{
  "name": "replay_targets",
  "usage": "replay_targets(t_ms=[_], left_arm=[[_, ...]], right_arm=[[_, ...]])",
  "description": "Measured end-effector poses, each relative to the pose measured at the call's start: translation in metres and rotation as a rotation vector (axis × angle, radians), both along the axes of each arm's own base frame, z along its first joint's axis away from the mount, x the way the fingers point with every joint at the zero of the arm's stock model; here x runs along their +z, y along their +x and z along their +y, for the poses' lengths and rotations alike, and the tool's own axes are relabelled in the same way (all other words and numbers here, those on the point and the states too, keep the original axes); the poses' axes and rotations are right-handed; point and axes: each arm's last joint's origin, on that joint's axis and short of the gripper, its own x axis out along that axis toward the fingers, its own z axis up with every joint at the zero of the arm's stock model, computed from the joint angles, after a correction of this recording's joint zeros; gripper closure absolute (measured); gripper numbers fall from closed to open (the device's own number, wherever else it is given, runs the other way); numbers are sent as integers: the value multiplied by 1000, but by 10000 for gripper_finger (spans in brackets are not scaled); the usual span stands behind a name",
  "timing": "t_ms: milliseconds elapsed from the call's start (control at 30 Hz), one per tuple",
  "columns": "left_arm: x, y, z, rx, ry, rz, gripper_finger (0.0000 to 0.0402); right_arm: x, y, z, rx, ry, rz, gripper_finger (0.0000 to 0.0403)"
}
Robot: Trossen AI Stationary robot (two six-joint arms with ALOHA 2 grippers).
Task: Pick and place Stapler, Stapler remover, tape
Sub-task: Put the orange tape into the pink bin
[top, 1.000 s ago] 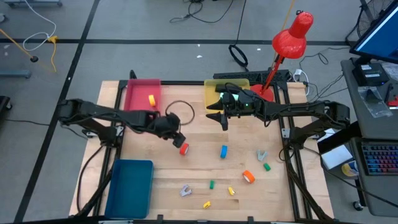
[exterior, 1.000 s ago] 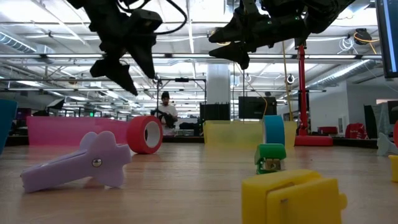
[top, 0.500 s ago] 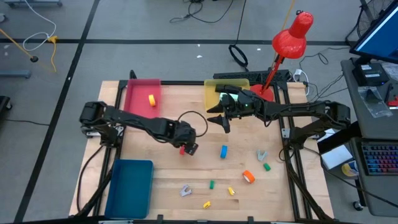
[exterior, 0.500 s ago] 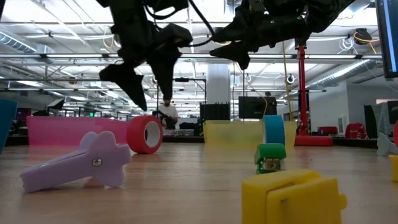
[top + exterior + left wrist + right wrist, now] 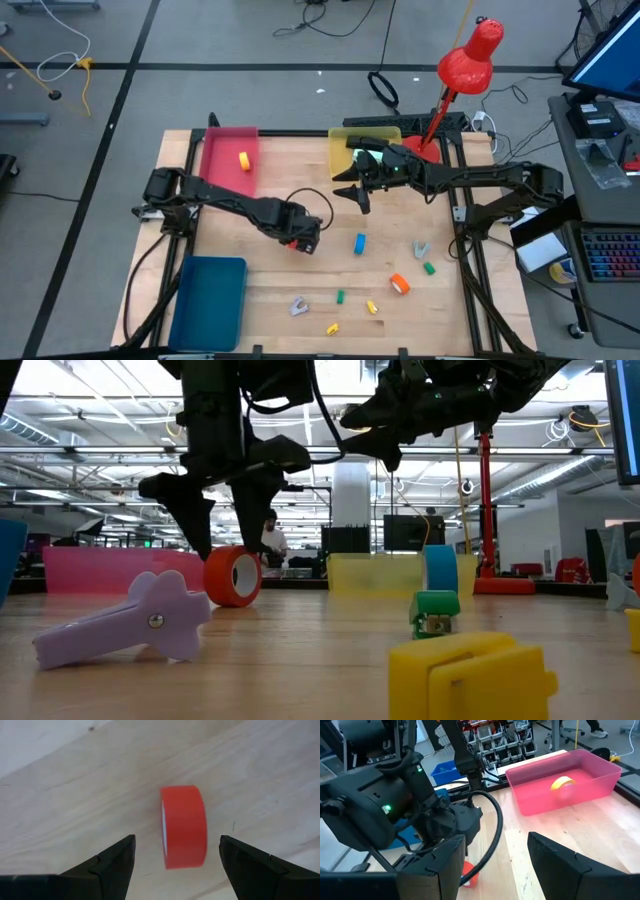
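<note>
A red tape roll point(image 5: 183, 826) stands on its edge on the wooden table point(image 5: 330, 270), left of the middle. My left gripper point(image 5: 177, 865) points straight down over it, open, with one finger on each side of the roll and a gap on both sides. In the high view the left gripper point(image 5: 302, 240) hides most of the roll. In the low view its fingertips hang level with the top of the red tape roll point(image 5: 232, 576). My right gripper point(image 5: 356, 194) hangs open and high above the table, in front of the yellow bin point(image 5: 362, 147), holding nothing.
A pink bin point(image 5: 222, 165) at the far left holds a yellow tape roll point(image 5: 244, 160). A blue bin point(image 5: 208, 300) sits near left. A blue tape roll point(image 5: 360, 243), an orange tape roll point(image 5: 400, 285), a grey stapler remover and small green and yellow blocks lie near right, and a purple stapler remover lies near, left of the middle.
My left gripper has gone toward the table's right and near edges and down, rolling its wrist, until its open fingers stand on either side of the red tape roll. The roll has stayed where it was.
</note>
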Motion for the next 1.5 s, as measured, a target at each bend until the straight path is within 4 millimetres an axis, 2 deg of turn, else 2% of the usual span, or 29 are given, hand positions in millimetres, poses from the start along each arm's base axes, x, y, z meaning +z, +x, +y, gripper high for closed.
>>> replay_targets(t_ms=[133, 267, 433, 567, 733, 1233, 1367, 1500], left_arm=[[-3, 2, 0, -4, 0, 0, 119], [-20, 6, -2, -27, -42, 53, 152], [-41, 10, -5, -58, -157, 113, 229], [-41, 16, -6, -75, -169, 57, 307], [-35, 18, -4, -69, -118, 12, 309], [-33, 12, -4, -46, -119, 60, 309], [-16, 6, -2, -34, -86, 38, 309], [15, -13, 8, 51, 14, 41, 309]], right_arm=[[0, 0, 0, 2, -10, -2, 195], [0, 0, 0, 2, -10, -2, 195], [0, 0, 0, 3, -13, -2, 195], [0, 0, 0, 6, -24, -2, 195], [0, 0, 0, 6, -24, -2, 195], [0, 0, 0, 6, -24, -1, 195], [0, 0, 0, 6, -25, -1, 195], [0, 0, 0, 6, -25, -1, 195]])
